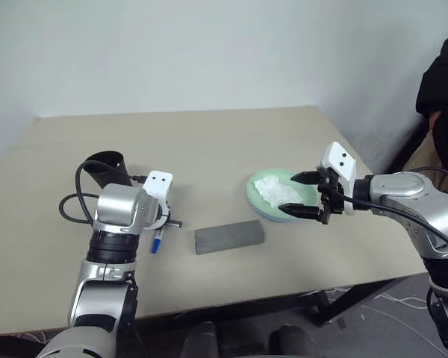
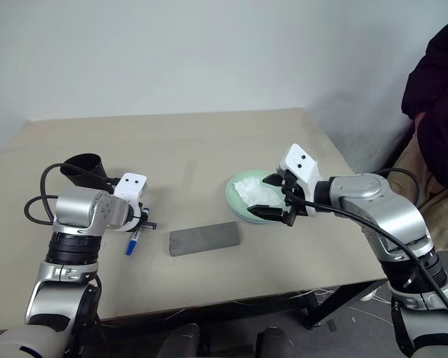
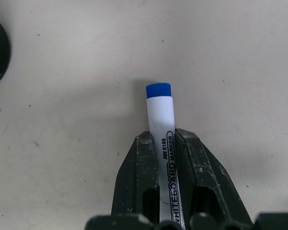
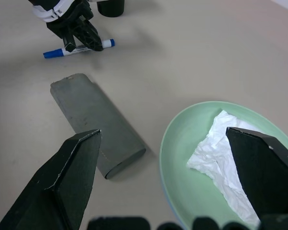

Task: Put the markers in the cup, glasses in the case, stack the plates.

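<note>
Grey fabric up front: the case (image 1: 229, 238) lies shut on the table (image 1: 209, 142) near the front edge, between the two arms. Just to its left, the left gripper (image 3: 166, 143) is down on the blue-capped marker (image 3: 159, 103), black fingers pressed against the white barrel on both sides, the marker lying flat on the tabletop, not yet lifted. Further back on that side stands the black cup (image 1: 104, 168), and I can't see into it, so whether a marker is already inside is anyone's guess. Over on the right, the right gripper (image 4: 165, 158) hangs with its fingers wide apart, gripping nothing, poised above the near rim of the mint green plate (image 4: 187, 143), which carries a crumpled white tissue (image 4: 221, 153). A bluish rim peeks out beneath it, so the plates look stacked. Judging by this, marker work remains.
</note>
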